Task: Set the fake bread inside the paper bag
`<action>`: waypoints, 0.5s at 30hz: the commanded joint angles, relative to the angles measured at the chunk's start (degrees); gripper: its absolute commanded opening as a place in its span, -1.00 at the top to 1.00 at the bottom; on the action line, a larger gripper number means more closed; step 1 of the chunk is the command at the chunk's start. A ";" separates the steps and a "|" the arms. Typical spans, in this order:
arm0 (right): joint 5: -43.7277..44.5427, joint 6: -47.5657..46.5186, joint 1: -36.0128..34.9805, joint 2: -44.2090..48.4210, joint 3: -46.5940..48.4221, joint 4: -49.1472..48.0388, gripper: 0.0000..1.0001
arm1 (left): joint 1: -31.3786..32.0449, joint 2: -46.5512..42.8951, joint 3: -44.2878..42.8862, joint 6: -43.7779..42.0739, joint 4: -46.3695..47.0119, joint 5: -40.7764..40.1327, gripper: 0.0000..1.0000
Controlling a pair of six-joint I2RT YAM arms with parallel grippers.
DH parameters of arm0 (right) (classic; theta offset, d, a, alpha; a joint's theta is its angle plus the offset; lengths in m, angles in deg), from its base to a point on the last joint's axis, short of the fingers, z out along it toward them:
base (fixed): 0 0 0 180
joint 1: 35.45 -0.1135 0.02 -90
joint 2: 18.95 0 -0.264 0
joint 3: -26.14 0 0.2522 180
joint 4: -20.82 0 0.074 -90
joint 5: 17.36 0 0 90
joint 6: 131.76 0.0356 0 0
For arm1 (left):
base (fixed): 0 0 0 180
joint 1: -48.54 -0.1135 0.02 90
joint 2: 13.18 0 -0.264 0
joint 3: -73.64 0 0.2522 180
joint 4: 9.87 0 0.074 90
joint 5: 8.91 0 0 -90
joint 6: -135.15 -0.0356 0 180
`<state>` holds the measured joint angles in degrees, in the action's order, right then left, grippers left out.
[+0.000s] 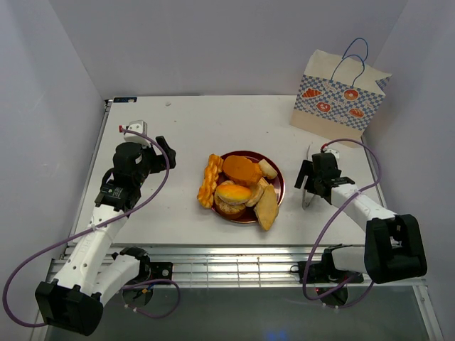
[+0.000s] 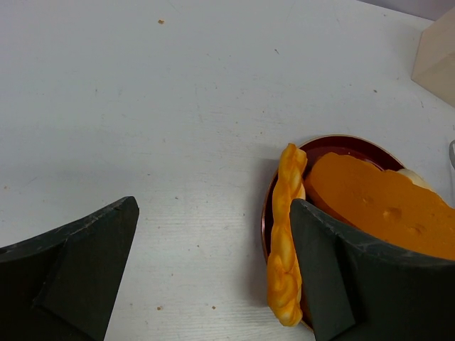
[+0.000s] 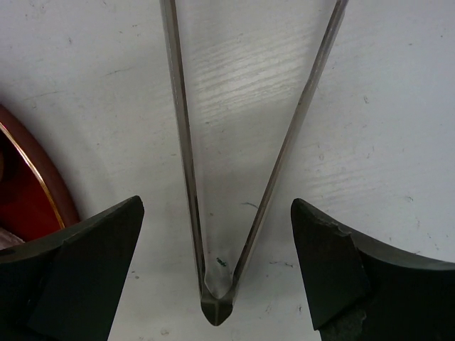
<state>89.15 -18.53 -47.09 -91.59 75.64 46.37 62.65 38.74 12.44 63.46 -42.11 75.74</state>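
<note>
We found the left gripper (image 2: pixel 213 207) spread open over the matte white worktop (image 1: pixel 178 128). Glossy golden fake bread (image 1: pixel 242 186) was heaped mid-worktop on a round dark-red plate (image 1: pixel 279 186). The right gripper (image 3: pixel 217 206) gaped astride thin V-shaped steel tongs (image 3: pixel 186 142). The creased paper bag (image 1: pixel 338 99) stood at the far right corner.

The fake bread (image 1: pixel 242 188) is heaped on a dark red plate (image 1: pixel 249 153) mid-bench (image 1: pixel 178 135). A golden braided stick (image 1: pixel 209 181) lies along the plate's left rim, overhanging it. Beside it are a flat orange piece (image 1: pixel 242 169), a round bun (image 1: pixel 232 193) and a tan wedge (image 1: pixel 267 207). The paper bag (image 1: pixel 340 96) stands upright at the far right corner, cream with a blue checkered band and blue cord handles raised, well apart from the bread.
</note>
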 commanded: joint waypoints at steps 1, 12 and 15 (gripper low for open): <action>-0.69 -2.04 0.30 -0.04 -1.21 -6.25 -0.80 | 0.39 -0.86 -1.95 0.06 -0.50 0.95 -0.96; -1.83 -3.36 2.67 -4.52 -1.91 -11.09 -0.80 | 0.31 -0.07 -1.95 0.06 -0.42 2.71 -0.96; -2.10 -3.80 2.76 -5.84 -1.65 -11.09 -0.81 | 0.31 0.02 -1.95 0.06 -0.42 2.44 -0.96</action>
<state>87.47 -21.24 -44.59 -96.66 73.74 38.26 62.65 38.91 12.44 63.46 -42.13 77.34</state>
